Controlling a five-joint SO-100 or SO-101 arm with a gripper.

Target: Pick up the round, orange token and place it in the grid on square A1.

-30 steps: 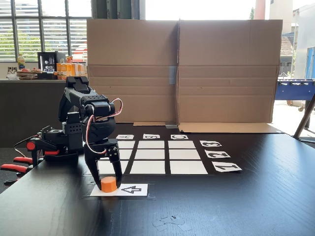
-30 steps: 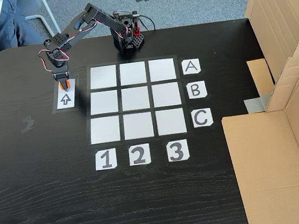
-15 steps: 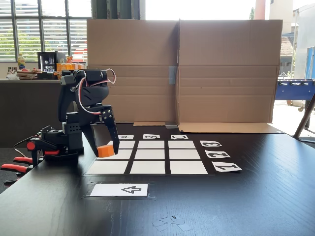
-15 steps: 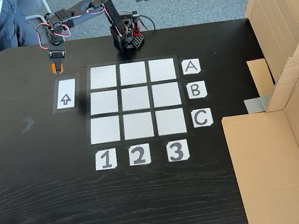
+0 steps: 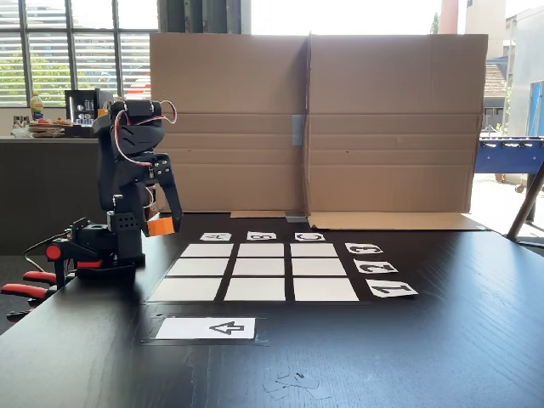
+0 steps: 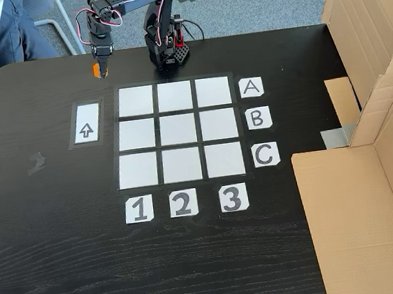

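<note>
— What is the black two-finger gripper (image 6: pixel 99 71) doing up near the far edge of the dark wooden table (image 6: pixel 68 270)?

— It points down and is clamped on the small bright orange cylinder token (image 6: pixel 96 70), held off the tabletop.

— Where is that against the grid of nine white cells (image 6: pixel 177 131)?

— Up and to the left of the corner cell beside the A card (image 6: pixel 251 87), above the column over the 1 card (image 6: pixel 139 209).

— And the white card with the black arrow (image 6: pixel 86 123)?

— Left of the grid, below the gripper, with nothing on it.
</note>
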